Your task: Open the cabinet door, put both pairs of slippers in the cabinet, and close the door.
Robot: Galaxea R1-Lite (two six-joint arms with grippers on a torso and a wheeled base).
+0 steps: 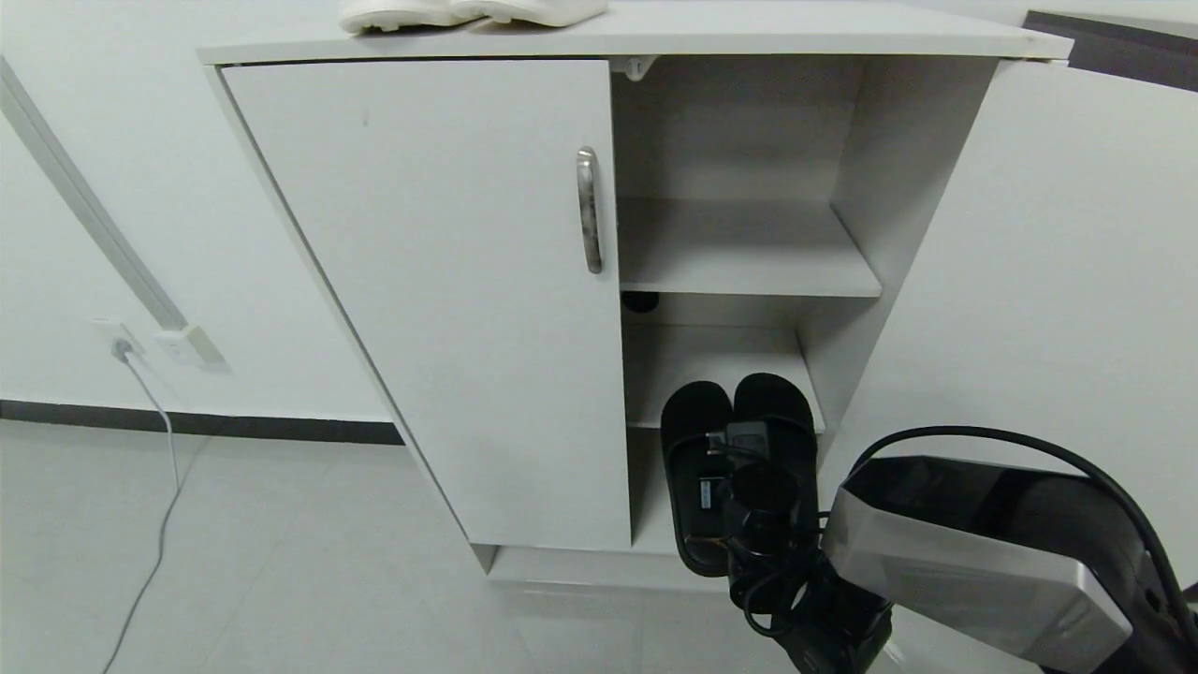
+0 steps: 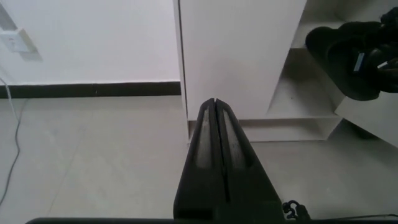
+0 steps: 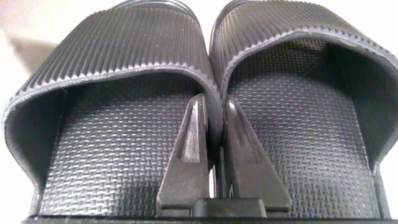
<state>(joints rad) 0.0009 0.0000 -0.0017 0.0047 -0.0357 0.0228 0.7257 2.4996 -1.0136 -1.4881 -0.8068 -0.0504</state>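
A pair of black slippers (image 1: 697, 412) hangs side by side in front of the cabinet's lower compartment, toes toward the inside. My right gripper (image 1: 749, 463) is shut on them. In the right wrist view its fingers (image 3: 189, 140) pinch the two inner strap edges of the black slippers (image 3: 112, 68) together. A pair of white slippers (image 1: 468, 11) lies on top of the white cabinet (image 1: 655, 37). The cabinet's right door (image 1: 1039, 281) stands wide open; the left door (image 1: 421, 281) is closed. My left gripper (image 2: 214, 124) is shut on nothing, low over the floor, facing the cabinet's base.
Inside are an upper shelf (image 1: 739, 253) and a lower shelf (image 1: 693, 365), both bare. A metal handle (image 1: 588, 211) sits on the closed left door. A wall socket (image 1: 117, 337) with a cable hanging to the floor is at the left. Grey tiled floor (image 1: 281, 562) lies in front.
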